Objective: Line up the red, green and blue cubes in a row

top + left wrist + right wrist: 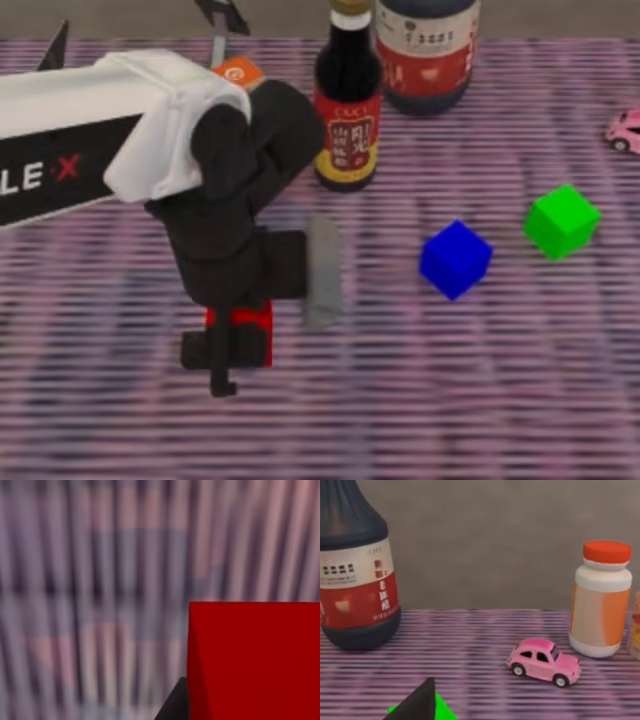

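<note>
Left gripper (pixel 228 352) fingers clamped round red cube (pixel 250 320)

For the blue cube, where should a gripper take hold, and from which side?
Probably from above, closing on two opposite vertical faces of the blue cube. It sits turned diagonally to the table edges, so the gripper likely needs rotating to match. It stands clear of the green cube.
</note>
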Action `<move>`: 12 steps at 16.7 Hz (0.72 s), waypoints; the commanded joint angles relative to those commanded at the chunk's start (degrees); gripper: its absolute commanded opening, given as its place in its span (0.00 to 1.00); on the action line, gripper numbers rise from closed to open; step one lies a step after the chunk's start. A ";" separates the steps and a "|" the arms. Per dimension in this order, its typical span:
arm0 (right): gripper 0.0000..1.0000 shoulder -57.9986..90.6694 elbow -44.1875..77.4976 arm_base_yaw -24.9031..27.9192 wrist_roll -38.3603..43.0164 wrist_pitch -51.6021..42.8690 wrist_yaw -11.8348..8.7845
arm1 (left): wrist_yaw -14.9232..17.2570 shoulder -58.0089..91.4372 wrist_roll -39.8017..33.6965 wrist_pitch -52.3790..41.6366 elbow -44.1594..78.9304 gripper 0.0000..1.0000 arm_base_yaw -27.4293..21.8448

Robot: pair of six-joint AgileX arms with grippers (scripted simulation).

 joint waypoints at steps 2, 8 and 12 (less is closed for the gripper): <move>1.00 0.00 0.00 0.00 0.00 0.00 0.00 | 0.01 1.12 -0.15 3.23 -1.95 0.00 -0.03; 1.00 0.00 0.00 0.00 0.00 0.00 0.00 | 0.02 5.49 -0.28 14.21 -8.63 0.00 -0.47; 1.00 0.00 0.00 0.00 0.00 0.00 0.00 | 0.02 5.60 -0.27 14.39 -8.76 0.00 -0.49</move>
